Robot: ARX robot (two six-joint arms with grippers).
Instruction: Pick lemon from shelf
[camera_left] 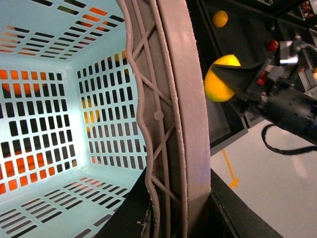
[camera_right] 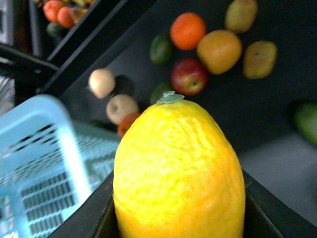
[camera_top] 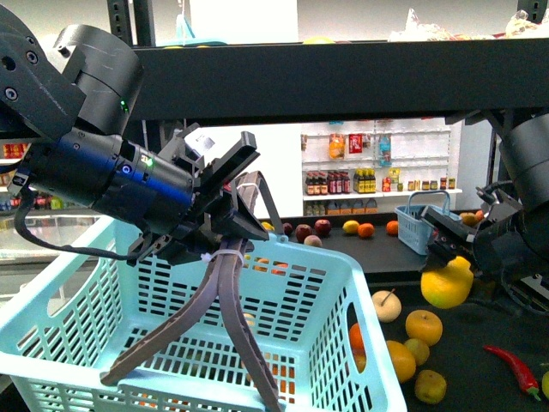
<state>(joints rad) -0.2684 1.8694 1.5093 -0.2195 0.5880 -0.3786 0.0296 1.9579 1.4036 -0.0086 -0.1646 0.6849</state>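
We are noting the right claw (camera_top: 444, 259) clenching the bright-yellow oval lemon (camera_top: 446, 285) above the black metal shelf (camera_top: 473, 345) deck, long axis running out from the claw; left claw (camera_top: 225, 225) is gripping the grey basket handle (camera_top: 225, 293).

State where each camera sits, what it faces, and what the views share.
Front view: on the body, facing the shelf; left hand grips the basket by its handle, right hand holds the lemon.
Left wrist view: looks along the handle into the basket; right hand visible beyond.
Right wrist view: looks past the held lemon toward fruit on the shelf; own fingers show.
Shared: lemon and basket appear in all three.
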